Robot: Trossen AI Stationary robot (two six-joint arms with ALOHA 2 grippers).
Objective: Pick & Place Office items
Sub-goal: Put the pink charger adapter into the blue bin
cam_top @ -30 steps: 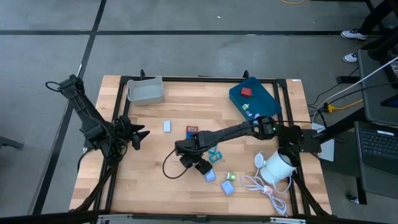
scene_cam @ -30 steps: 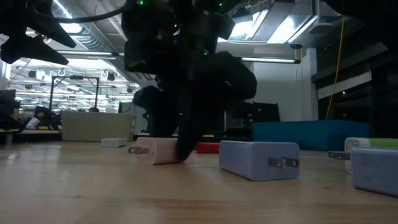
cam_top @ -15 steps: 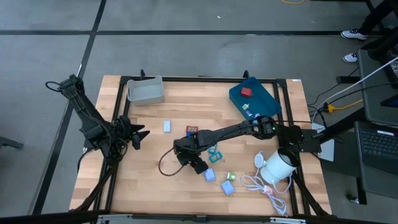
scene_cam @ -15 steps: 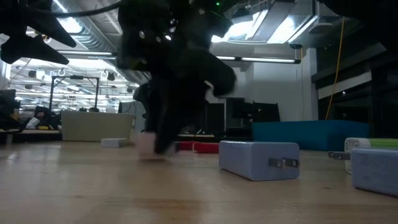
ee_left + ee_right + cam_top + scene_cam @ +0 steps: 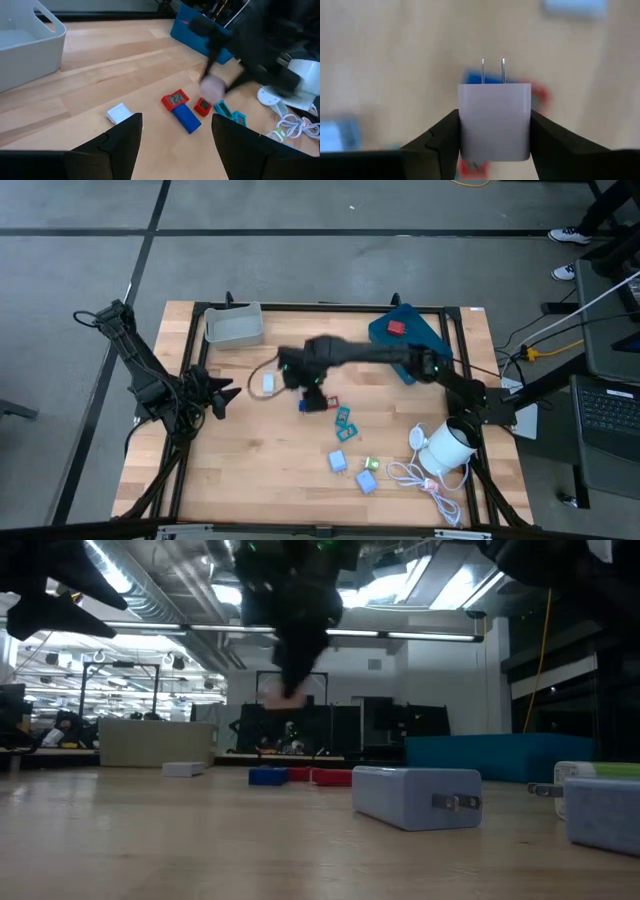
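Fingers [image 5: 440,140] of right gripper [image 5: 494,135] clamped on pale plug block [image 5: 494,120], prongs pointing ahead, aloft mid-table, grey tray [image 5: 234,326] toward far left corner. Left gripper [image 5: 175,142] spread, idle at left edge.

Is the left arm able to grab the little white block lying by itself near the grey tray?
Probably yes. The left end effector is open and empty, and the white block lies on bare wood with nothing between them. The right end effector, shut on a pink charger, hangs close by and might crowd it.
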